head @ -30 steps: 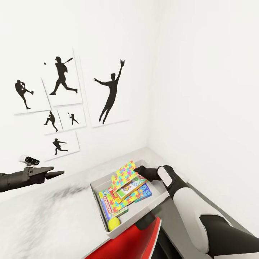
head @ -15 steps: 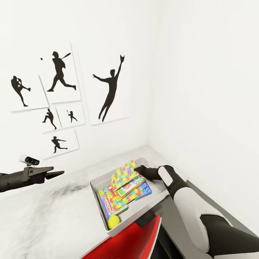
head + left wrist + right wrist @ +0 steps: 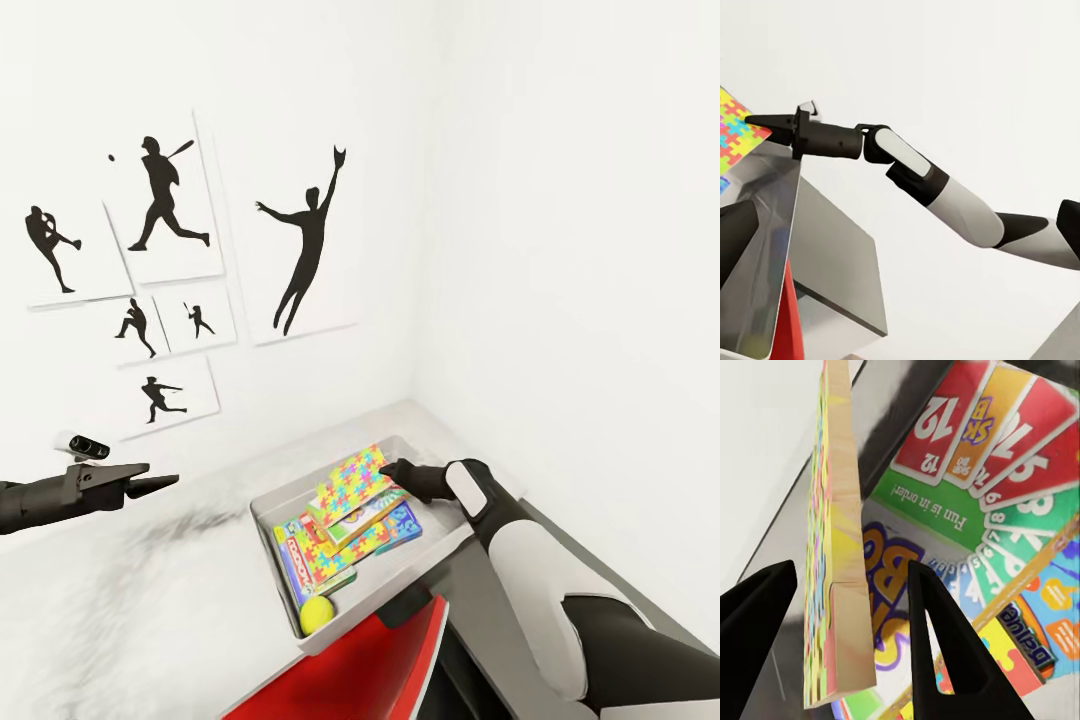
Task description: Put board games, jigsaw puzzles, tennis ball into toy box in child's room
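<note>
Right claw point(image 3: 383, 470) reaching in from 3 o'clock over the shallow light grey toy box point(image 3: 268, 520) on the pale grey table point(image 3: 150, 600), black fingers point(image 3: 937, 637) apart with the bright jigsaw-patterned flat puzzle point(image 3: 352, 478) tilted between them; contact cannot be told. Beneath it, red-yellow-green Skip-Bo box point(image 3: 982, 457), reading "12", "Fun is in order!". Yellow tennis ball point(image 3: 317, 615) at the tray's 7 o'clock corner. Left claw point(image 3: 160, 484) at 9 o'clock, level, tips wide apart.
</note>
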Motion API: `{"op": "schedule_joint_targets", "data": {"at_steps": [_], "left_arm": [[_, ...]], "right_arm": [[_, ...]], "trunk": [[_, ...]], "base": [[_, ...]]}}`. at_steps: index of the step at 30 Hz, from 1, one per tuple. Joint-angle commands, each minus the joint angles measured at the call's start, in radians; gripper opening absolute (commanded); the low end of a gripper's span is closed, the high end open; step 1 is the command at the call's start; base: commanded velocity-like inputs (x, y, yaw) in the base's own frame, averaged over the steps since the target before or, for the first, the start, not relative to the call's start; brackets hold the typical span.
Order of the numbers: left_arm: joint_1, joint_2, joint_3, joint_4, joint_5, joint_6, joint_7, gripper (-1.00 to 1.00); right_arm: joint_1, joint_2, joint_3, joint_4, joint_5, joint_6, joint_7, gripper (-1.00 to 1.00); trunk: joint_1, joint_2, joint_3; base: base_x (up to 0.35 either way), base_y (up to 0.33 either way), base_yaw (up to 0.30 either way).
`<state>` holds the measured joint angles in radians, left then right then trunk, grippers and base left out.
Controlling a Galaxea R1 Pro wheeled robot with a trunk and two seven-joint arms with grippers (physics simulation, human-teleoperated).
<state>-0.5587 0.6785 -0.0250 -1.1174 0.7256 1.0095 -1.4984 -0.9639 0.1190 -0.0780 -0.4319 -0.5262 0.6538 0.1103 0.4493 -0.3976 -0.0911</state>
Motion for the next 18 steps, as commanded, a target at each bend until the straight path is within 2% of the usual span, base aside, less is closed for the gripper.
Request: {"op": "schedule_joint_targets", "data": {"at_steps": [1,5,16,17,18], "left_arm": [[-0.001,0.001,-0.003,0.001,0.003,0.011,-0.003,1.0],[-0.001,0.001,-0.003,0.0,0.003,0.011,-0.003,1.0],[-0.001,0.001,-0.003,0.0,0.002,0.011,-0.003,1.0],[-0.001,0.001,-0.003,0.0,0.002,0.011,-0.003,1.0],[-0.001,0.001,-0.003,0.0,0.002,0.011,-0.003,1.0]], "right_arm": [[-0.001,-0.004,-0.008,-0.001,0.004,0.007,0.003,-1.0],[0.0,-0.012,-0.009,-0.001,0.002,0.006,0.004,-1.0],[0.001,-0.013,-0.01,-0.001,0.002,0.003,0.003,-1.0],[0.001,-0.013,-0.01,-0.001,0.003,0.003,0.003,1.0],[0.001,-0.013,-0.01,-0.001,0.003,0.003,0.003,1.0]], "trunk": [[0.001,-0.002,-0.002],[0.001,-0.002,-0.002],[0.001,-0.002,-0.002],[0.001,-0.002,-0.002],[0.001,-0.002,-0.002]], "base": [[0.0,0.0,0.0],[0.0,0.0,0.0],[0.0,0.0,0.0],[0.0,0.0,0.0],[0.0,0.0,0.0]]}}
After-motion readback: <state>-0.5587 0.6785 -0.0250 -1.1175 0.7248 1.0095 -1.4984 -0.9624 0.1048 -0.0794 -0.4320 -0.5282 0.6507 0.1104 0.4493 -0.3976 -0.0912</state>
